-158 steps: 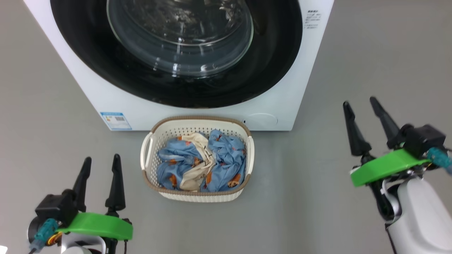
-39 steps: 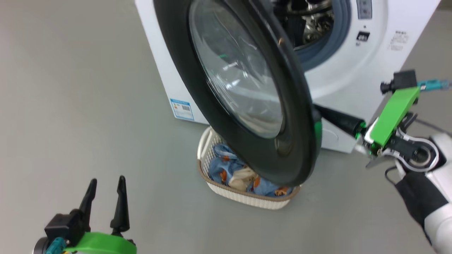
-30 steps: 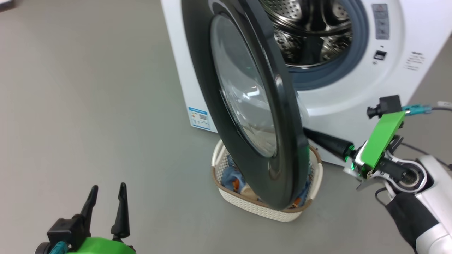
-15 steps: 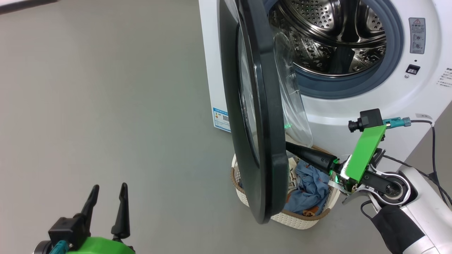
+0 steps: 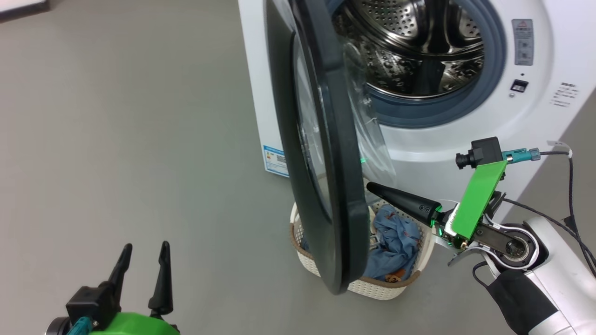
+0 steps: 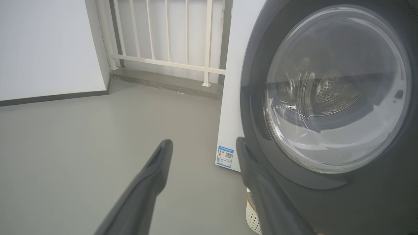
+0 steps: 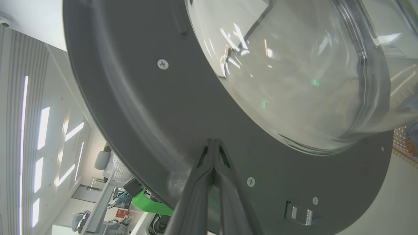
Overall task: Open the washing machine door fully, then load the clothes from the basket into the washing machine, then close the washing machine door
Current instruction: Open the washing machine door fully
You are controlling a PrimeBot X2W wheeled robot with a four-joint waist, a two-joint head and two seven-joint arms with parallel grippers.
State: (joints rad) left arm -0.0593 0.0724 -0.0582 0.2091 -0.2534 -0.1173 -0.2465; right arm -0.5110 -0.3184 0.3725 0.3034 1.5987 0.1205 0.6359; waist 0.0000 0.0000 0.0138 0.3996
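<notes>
The washing machine door (image 5: 321,153) stood half open off the washing machine (image 5: 535,121), above the basket (image 5: 372,288). The closed, empty right tool (image 5: 372,187) met its inner face; stiff and glossy, it seemed best pushed near the rim. The left tool (image 5: 145,245) gaped.

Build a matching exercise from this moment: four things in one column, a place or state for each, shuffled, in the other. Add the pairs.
Column one
1. door
2. left hand
3. right hand
4. clothes

Column two
A. shut, tips at the door's grey inner face
B. lying in the basket
C. open, holding nothing
D. standing partly open

Pairs: 1-D, 2-C, 3-A, 4-B
</notes>
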